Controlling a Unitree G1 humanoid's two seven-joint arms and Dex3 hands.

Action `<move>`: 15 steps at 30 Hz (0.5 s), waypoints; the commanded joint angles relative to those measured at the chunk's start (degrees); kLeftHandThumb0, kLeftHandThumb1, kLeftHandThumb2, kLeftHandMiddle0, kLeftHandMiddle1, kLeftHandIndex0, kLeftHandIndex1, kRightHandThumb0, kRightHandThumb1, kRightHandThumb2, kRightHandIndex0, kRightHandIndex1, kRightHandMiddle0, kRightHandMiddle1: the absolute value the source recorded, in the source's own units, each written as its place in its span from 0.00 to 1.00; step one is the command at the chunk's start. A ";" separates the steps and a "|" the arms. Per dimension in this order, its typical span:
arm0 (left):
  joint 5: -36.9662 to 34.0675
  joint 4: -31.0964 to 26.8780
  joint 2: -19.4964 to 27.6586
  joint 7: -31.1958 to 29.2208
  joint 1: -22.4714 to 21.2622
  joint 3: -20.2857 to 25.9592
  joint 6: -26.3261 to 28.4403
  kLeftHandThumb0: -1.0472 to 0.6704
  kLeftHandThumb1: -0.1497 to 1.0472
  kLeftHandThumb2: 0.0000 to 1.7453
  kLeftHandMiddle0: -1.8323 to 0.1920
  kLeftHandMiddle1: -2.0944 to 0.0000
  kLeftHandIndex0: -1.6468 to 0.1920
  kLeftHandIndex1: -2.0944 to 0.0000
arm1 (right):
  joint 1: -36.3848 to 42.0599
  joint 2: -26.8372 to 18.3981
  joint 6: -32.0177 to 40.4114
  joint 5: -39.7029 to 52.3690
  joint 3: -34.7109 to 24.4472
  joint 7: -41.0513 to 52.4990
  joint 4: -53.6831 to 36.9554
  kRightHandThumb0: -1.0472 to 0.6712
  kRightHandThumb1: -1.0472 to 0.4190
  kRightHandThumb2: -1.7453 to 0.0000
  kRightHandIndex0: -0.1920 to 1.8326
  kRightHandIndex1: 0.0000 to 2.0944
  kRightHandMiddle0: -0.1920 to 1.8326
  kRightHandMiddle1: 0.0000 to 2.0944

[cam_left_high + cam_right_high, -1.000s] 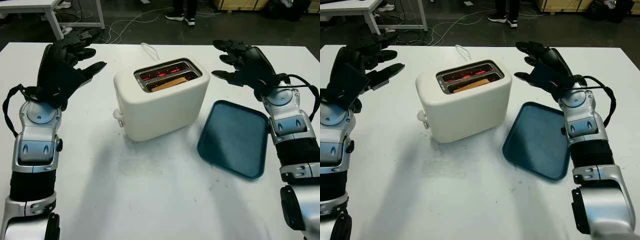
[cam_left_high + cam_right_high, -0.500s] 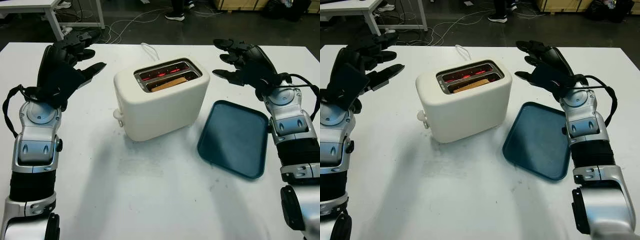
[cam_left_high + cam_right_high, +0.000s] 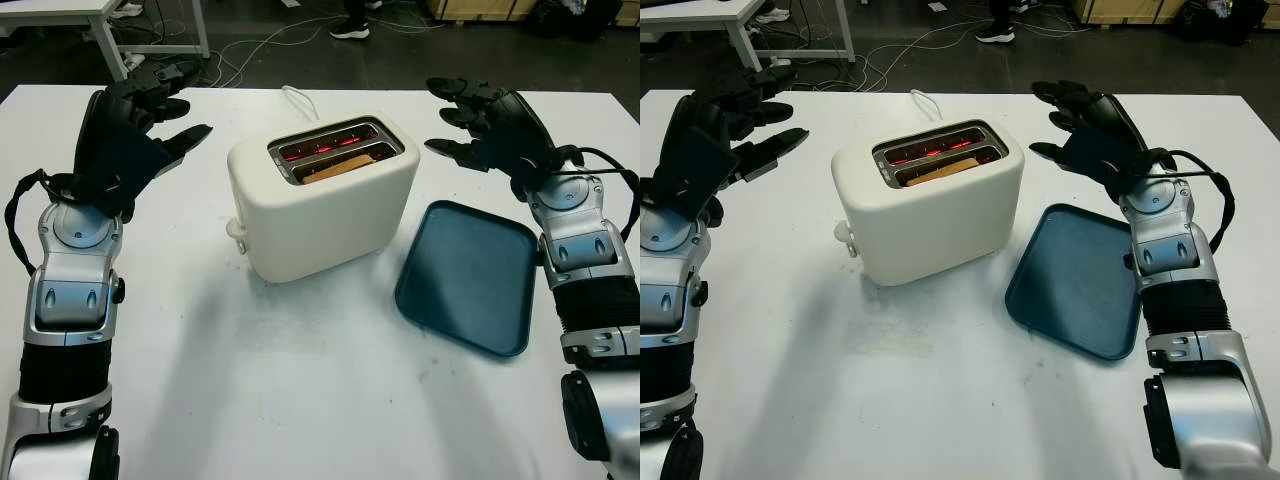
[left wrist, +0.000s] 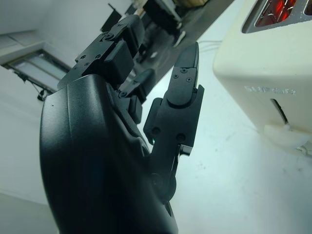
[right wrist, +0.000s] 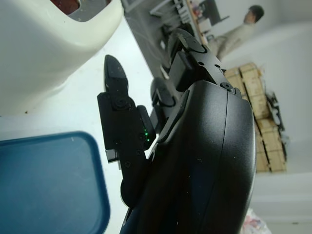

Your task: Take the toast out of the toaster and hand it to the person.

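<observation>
A cream two-slot toaster (image 3: 320,205) stands in the middle of the white table (image 3: 300,400). Its far slot glows red, and a slice of toast (image 3: 338,168) sits low in the near slot. My left hand (image 3: 140,120) hovers open to the left of the toaster, a hand's width away. My right hand (image 3: 480,120) hovers open to the right of the toaster, above the far edge of a blue tray (image 3: 465,275). Neither hand touches anything.
The blue tray lies flat right of the toaster. A white cord (image 3: 293,97) runs from the toaster's back towards the table's far edge. A person's shoes (image 3: 352,27) show on the floor beyond the table. Another table (image 3: 100,15) stands far left.
</observation>
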 commanded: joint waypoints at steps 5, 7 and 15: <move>-0.06 -0.22 0.53 -0.32 0.16 0.27 -0.05 0.47 0.89 0.03 0.77 0.65 0.58 0.99 | 0.03 0.92 0.08 2.02 -1.24 -0.65 -0.11 0.52 0.09 0.91 0.32 0.00 0.29 0.00; -0.04 -0.22 0.56 -0.35 0.16 0.23 -0.07 0.47 0.89 0.03 0.77 0.65 0.58 0.99 | -0.01 0.90 0.27 2.06 -1.09 -0.85 -0.11 0.51 0.09 0.91 0.31 0.00 0.29 0.00; 0.03 -0.16 0.55 -0.36 -0.03 0.12 0.01 0.47 0.89 0.02 0.77 0.65 0.58 0.99 | -0.27 0.76 -0.33 1.91 -0.83 -0.98 0.58 0.51 0.09 0.91 0.32 0.00 0.29 0.00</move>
